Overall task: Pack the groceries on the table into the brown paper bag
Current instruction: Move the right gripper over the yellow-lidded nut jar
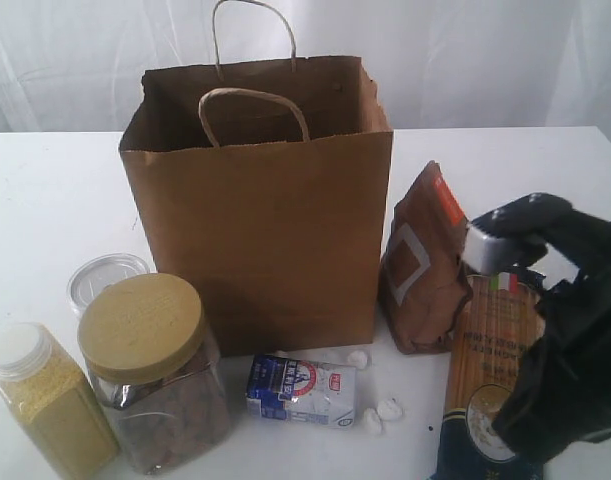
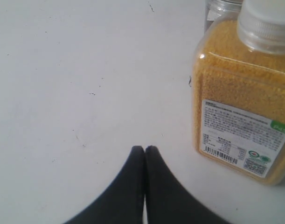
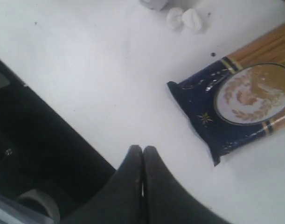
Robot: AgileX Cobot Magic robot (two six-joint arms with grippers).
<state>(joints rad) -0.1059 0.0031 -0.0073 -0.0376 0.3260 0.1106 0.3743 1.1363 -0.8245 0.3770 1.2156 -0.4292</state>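
grippers clenched empty: left gripper (image 2: 144,149) beside yellow-grain container (image 2: 240,93), right gripper (image 3: 142,148) near long spaghetti pack (image 3: 240,105)

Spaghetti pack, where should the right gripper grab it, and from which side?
Probably across its narrow width near the middle, coming straight down from above: the spaghetti pack lies flat on the table, long and slim. The shut right gripper must open first.

Left gripper (image 2: 144,150) — jaws pressed together. Right gripper (image 3: 142,149) same — right arm (image 1: 570,340) hunched low.
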